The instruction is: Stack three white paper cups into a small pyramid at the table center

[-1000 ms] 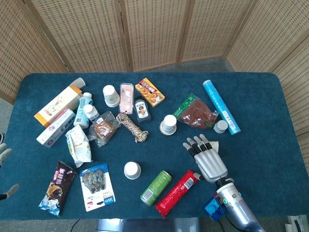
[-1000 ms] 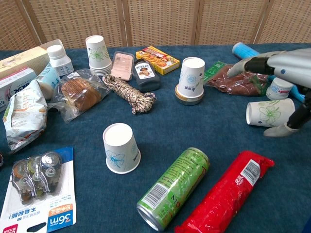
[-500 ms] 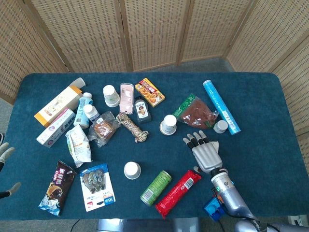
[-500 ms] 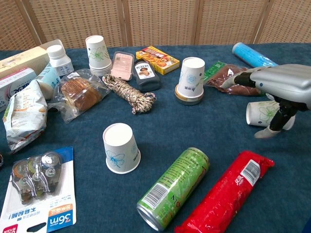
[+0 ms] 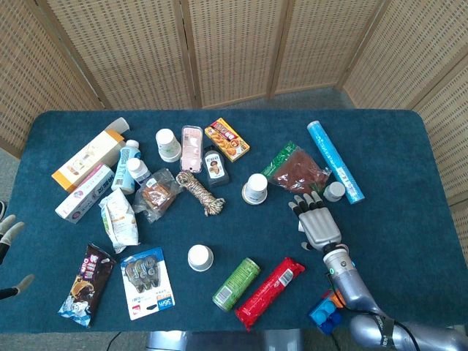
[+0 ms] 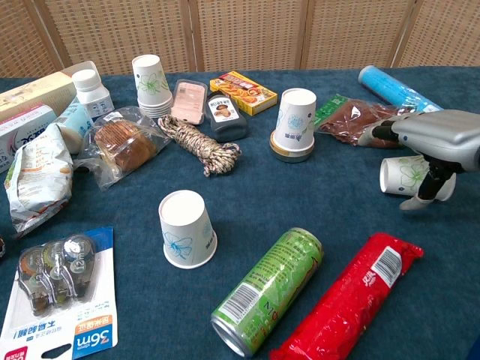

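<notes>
One white paper cup [image 6: 186,229] stands upside down near the table centre. Another [image 6: 295,120] stands upside down on a round tin behind it. A stack of cups [image 6: 152,84] stands at the back left. A further cup [image 6: 405,174] lies on its side at the right. My right hand [image 6: 435,139] hovers flat over that lying cup, fingers stretched out and thumb hanging down at its near side, not gripping it. In the head view the right hand [image 5: 316,219] hides that cup. Only the fingers of my left hand [image 5: 7,230] show at the left edge, spread and holding nothing.
A green can [image 6: 268,289] and a red packet [image 6: 349,296] lie in front of the right hand. A brown snack bag [image 6: 352,120], a blue tube [image 6: 390,84] and a small white jar [image 5: 335,191] lie behind it. A rope coil [image 6: 202,146] and several packets fill the left half.
My right hand has come down lower over the lying cup. The cups have not moved.
</notes>
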You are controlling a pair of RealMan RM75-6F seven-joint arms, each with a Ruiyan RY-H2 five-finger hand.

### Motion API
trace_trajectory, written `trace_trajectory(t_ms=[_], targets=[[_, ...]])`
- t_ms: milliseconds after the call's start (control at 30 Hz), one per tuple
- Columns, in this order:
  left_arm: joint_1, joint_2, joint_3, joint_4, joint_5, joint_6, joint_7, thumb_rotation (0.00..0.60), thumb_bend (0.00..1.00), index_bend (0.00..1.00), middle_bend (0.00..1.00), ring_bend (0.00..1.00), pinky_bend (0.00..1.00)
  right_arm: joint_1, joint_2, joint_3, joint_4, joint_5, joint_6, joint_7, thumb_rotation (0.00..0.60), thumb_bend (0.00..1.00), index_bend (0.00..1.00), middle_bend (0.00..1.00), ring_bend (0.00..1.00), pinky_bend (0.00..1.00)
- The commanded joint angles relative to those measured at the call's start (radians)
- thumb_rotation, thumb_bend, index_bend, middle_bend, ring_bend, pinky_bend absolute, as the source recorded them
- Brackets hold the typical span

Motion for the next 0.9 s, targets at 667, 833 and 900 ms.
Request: trace_trajectory(t_ms=[667,833,900], targets=[[0.0,-0.007,0.002,-0.003,0.003,-0.004,0.013,0.6,0.27,0.0,0.0,0.0,0.0,0.018,-0.001,-0.018,0.058,0.048,0.017,0.048,0.6,0.12,0.26,0.07,0.0,0.0],[0.001,-0.006,0.002,-0.003,0.003,-0.002,0.009,0.6,0.27,0.0,0.0,0.0,0.0,0.025,-0.028,-0.021,0.086,0.056,0.043,0.018,0.6,0.17,0.33,0.09,0.0,0.0],[0.001,-0.005,0.002,-0.004,0.003,-0.001,0.006,0.6,0.27,0.0,0.0,0.0,0.0,0.023,-0.034,-0.023,0.095,0.061,0.047,0.019,0.6,0.19,0.35,0.09,0.0,0.0]])
